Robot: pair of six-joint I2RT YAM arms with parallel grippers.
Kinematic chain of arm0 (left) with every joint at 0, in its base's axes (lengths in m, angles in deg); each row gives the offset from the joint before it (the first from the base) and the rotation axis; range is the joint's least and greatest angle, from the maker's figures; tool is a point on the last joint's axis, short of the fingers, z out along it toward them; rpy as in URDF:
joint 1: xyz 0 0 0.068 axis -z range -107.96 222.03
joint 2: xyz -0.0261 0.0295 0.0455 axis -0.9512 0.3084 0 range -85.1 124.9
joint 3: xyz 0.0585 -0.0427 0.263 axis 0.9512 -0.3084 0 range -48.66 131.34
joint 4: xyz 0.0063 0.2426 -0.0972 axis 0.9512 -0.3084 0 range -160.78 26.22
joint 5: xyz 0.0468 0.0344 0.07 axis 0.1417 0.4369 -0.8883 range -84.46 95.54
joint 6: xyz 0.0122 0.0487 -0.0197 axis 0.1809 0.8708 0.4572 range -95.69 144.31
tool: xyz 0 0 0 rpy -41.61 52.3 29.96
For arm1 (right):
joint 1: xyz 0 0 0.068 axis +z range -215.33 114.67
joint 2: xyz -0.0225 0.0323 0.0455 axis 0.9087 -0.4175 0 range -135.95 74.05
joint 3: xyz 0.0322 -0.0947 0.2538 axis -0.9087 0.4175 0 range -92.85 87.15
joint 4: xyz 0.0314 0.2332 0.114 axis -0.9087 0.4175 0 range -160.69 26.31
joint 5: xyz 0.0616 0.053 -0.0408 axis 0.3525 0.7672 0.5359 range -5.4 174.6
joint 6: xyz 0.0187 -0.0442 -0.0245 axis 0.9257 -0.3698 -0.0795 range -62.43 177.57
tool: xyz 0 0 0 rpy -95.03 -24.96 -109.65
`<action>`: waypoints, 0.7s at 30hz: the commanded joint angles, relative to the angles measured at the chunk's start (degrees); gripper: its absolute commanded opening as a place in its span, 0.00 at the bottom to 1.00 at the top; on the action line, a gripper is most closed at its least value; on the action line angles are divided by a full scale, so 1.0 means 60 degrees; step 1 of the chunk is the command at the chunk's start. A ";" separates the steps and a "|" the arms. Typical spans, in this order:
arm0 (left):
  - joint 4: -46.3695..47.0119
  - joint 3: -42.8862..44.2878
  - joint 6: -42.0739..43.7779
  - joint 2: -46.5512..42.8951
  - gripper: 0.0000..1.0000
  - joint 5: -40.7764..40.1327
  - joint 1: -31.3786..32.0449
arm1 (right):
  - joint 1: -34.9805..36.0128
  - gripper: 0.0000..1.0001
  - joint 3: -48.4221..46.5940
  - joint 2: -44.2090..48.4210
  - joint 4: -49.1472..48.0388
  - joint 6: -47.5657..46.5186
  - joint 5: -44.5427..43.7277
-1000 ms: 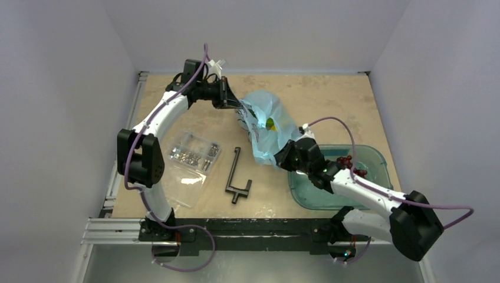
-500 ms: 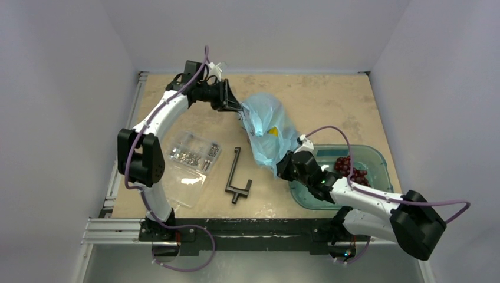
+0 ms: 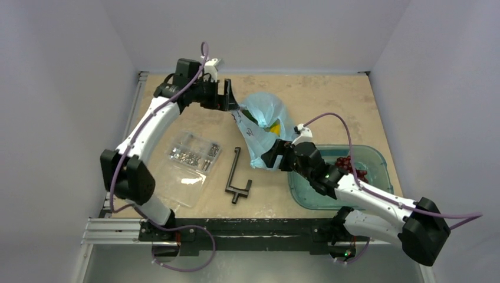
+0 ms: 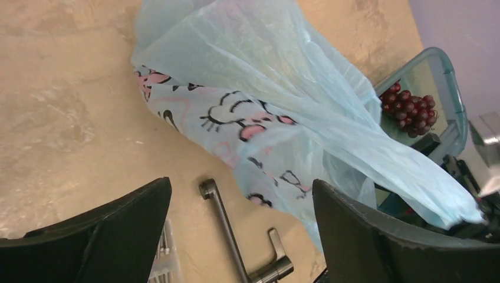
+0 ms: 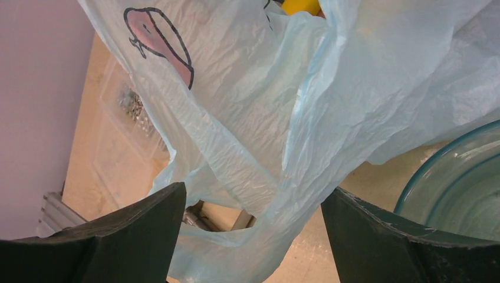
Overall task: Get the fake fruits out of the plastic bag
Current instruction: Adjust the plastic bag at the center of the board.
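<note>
The plastic bag point(image 3: 259, 138) lies crumpled on the middle of the table point(image 3: 330, 100), its pale blue film printed with pink-and-black cartoon marks. Through its opening show a yellow fruit point(image 3: 273, 125) and a green piece point(image 3: 252, 117) (what else is inside cannot be made out). A bunch of dark red grapes point(image 3: 346, 164) is already out of it and lies in the green tub point(image 3: 377, 154) just to the right of the bag, at the near right of the table. The left gripper point(image 4: 240, 183) is at the bag's far left corner, its jaws spread wide with nothing between them. The right gripper point(image 5: 253, 188) is at the bag's near end, beside the tub. Its jaws are also spread wide, with loose folds and a handle loop of the bag hanging in front of them. To the left of the bag lie a black handled tool point(image 3: 234, 174) and, further left, a clear box of screws point(image 3: 191, 154).
</note>
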 commanded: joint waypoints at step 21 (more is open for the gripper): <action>0.3836 -0.2314 0.6771 -0.2525 1.00 -0.3234 0.3923 | 0.0043 0.89 0.1142 0.0004 -0.1982 0.0344 0.0681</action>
